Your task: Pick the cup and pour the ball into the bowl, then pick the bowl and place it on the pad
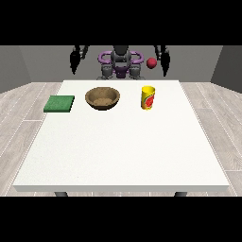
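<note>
A yellow cup [148, 97] with a red mark stands upright on the white table [123, 151], right of centre at the back. A red ball [151, 63] hangs in the air above and behind the cup, apart from it. A brown bowl [102, 98] sits left of the cup. A green pad [59, 103] lies flat near the table's left edge. The hand at the view's left [74, 61] hangs raised behind the table's far edge. The hand at the view's right [165, 60] hangs likewise, just right of the ball. That hand holds the ball; the other touches nothing.
The robot's torso [121, 64] stands behind the table's far edge, between the two raised arms. A grey wood-pattern floor surrounds the table. The wide front half of the table bears no objects.
</note>
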`<state>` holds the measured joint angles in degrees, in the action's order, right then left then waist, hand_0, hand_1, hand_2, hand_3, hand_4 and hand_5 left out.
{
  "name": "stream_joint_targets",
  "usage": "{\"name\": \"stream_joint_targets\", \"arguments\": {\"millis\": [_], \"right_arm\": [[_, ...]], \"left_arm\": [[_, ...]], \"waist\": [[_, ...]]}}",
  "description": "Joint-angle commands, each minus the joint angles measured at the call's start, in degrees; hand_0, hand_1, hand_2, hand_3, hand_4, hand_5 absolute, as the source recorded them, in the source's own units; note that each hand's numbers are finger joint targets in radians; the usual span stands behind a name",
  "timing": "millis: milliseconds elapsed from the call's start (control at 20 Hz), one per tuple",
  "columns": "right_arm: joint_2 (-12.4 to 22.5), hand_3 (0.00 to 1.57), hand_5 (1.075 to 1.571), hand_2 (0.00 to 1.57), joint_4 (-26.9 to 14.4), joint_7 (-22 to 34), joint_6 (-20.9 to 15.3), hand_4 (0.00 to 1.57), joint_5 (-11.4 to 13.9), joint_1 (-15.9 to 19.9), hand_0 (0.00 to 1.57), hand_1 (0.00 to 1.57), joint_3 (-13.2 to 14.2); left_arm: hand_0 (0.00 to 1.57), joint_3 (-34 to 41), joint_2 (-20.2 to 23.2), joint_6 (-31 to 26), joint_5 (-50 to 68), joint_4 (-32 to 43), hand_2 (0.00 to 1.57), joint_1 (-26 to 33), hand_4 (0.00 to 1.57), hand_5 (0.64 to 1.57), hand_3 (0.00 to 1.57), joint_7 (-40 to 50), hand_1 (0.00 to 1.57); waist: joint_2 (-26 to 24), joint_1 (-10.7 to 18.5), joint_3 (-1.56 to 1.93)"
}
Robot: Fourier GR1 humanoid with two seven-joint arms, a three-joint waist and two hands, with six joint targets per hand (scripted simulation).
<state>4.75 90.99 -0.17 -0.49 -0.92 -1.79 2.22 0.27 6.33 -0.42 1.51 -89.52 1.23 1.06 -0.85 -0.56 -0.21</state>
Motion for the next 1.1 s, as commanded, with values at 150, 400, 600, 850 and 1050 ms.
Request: {"name": "stream_joint_targets", "arguments": {"millis": [150, 400, 600, 850, 1050], "right_arm": [[2.86, 0.31, 1.571, 0.0, 5.11, 4.4, 0.55, 1.06, 0.09, 0.62, 0.0, 0.0, 0.56], [-4.5, 0.0, 1.57, 0.0, 11.76, 13.17, -3.74, 0.92, -2.8, 6.59, 0.0, 0.0, -8.21], [-4.65, 0.0, 1.57, 0.0, 12.66, 23.81, -15.22, 0.72, 0.22, 7.18, 0.0, 0.0, -18.0], [-4.72, 0.0, 1.571, 0.0, 13.65, 29.97, -29.88, 0.51, 3.64, 14.98, 0.0, 0.0, -29.32], [-3.72, 0.0, 1.57, 0.0, 12.39, 28.98, -22.76, 0.2, 6.95, 26.76, 0.0, 0.0, -22.67]], "left_arm": [[0.0, 0.58, 2.48, -0.52, 0.29, -5.47, 0.0, -1.09, 0.0, 1.535, 0.0, 3.9, 0.0], [0.0, 1.31, -2.47, -1.3, 10.75, -12.06, 0.0, -6.18, 0.0, 1.529, 0.0, 11.31, 0.0], [0.0, 0.78, -4.96, 0.87, 16.83, -17.23, 0.0, -3.96, 0.0, 1.55, 0.0, 22.29, 0.0], [0.0, -1.28, -4.72, 0.07, 16.29, -19.97, 0.0, -3.21, 0.0, 1.535, 0.0, 21.85, 0.0], [0.0, 4.19, -1.19, -1.76, 15.86, -17.08, 0.0, -11.52, 0.0, 1.517, 0.0, 15.92, 0.0]], "waist": [[-13.02, -0.05, 0.03], [-26.16, 2.97, -0.03], [-28.67, 6.26, 0.1], [-22.24, 4.22, 0.15], [-9.93, 0.55, 0.15]]}}
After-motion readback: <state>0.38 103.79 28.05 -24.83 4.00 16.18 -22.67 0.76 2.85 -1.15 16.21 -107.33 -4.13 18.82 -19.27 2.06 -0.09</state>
